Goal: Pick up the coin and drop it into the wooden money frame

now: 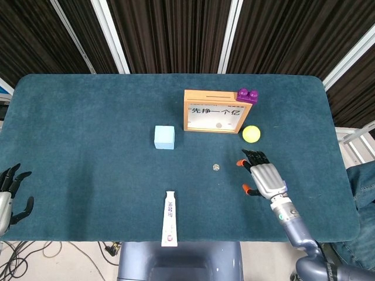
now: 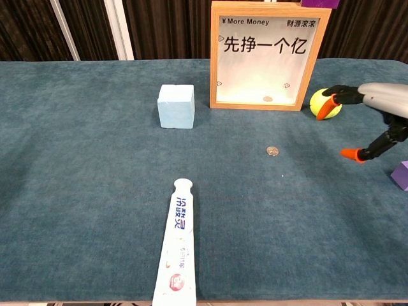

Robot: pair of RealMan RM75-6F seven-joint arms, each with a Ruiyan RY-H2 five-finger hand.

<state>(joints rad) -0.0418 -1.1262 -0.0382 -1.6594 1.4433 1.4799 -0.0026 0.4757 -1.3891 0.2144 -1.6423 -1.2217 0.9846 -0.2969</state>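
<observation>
- The right hand [image 1: 262, 175] hangs over the table [image 1: 88, 146], fingers spread, near the front right.
- The coin [image 1: 216, 167] lies on the cloth just left of that hand, apart from its fingertips [image 2: 327, 110].
- The ball [image 1: 251, 134] sits just behind the hand.
- The frame [image 1: 214, 111] stands behind and left of the hand, touching the ball's left side or nearly so.
- A brick [image 1: 247, 95] sits on the frame's right top corner.
- A cube [image 1: 164, 137] lies well left of the hand, beyond the coin.
- A tube [image 1: 169, 218] lies left of the hand, toward the front edge.
- A block [image 2: 401, 175] sits under the hand's right side.
- The left hand [image 1: 9, 196] is far left, at the table's front corner.
</observation>
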